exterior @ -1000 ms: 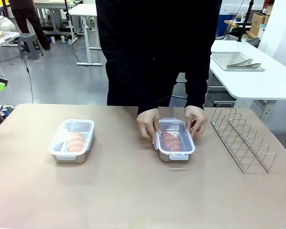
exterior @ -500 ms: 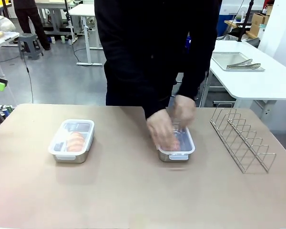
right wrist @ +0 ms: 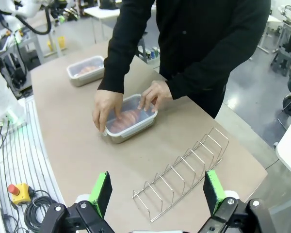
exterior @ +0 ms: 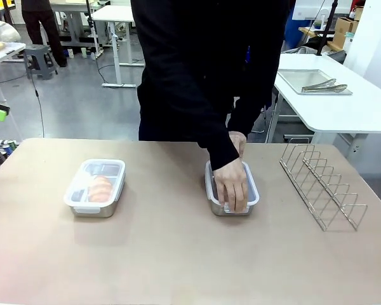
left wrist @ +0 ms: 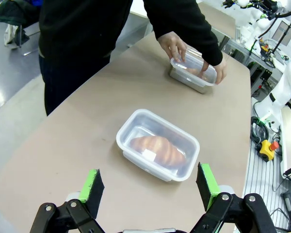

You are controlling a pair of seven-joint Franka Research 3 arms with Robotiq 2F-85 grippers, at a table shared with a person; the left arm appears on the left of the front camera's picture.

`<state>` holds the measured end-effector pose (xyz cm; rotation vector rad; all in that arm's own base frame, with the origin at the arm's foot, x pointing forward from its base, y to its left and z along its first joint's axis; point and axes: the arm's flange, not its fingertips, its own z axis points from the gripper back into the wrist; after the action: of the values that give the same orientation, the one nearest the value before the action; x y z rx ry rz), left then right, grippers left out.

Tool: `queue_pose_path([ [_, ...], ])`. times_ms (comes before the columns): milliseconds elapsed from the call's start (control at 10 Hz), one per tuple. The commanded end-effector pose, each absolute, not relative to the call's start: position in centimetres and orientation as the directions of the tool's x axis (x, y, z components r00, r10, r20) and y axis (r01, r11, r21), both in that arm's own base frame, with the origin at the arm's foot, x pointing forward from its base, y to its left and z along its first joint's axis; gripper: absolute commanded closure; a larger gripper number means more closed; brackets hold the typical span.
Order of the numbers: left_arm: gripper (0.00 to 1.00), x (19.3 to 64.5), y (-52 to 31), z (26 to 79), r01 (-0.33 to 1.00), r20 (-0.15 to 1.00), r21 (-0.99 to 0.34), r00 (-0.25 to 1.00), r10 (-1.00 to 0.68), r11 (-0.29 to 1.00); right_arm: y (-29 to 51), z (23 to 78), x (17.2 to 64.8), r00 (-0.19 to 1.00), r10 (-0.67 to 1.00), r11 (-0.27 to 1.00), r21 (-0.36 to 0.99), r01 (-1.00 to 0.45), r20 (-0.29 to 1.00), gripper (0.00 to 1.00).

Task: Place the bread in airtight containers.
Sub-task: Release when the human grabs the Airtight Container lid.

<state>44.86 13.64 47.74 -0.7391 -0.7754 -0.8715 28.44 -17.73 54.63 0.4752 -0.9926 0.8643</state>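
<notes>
Steel pan (exterior: 232, 204) left of wire rack (exterior: 322, 183), person's 2 hands (exterior: 232, 184) pressing its lid, left pincer (left wrist: 149, 185) and right pincer (right wrist: 157, 191) wide open, empty.

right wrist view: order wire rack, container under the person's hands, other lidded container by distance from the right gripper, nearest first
1. Wire rack, just ahead of the right gripper, toward its right finger.
2. Container under the person's hands, mid-table, beyond the rack.
3. Other lidded container, farthest, upper left of the view.

I see a tan tabletop (exterior: 178, 254) carrying two lidded steel containers: one (exterior: 95, 188) well left of the wire rack (exterior: 322, 185), the other (exterior: 232, 188) near it.
</notes>
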Motion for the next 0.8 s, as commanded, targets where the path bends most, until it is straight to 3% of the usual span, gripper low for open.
queue_pose_path([
  [0, 0.00, 44.78, 13.44, 47.92, 0.871, 0.833, -0.230, 0.407, -0.376, 0.433, -17.93, 54.93, 28.56, 0.242, 0.408, 0.580, -0.044, -0.814, 0.880, 0.00],
  [700, 0.00, 44.78, 13.44, 47.92, 0.871, 0.833, -0.230, 0.407, -0.376, 0.433, -17.93, 54.93, 28.56, 0.242, 0.408, 0.580, -0.044, -0.814, 0.880, 0.00],
])
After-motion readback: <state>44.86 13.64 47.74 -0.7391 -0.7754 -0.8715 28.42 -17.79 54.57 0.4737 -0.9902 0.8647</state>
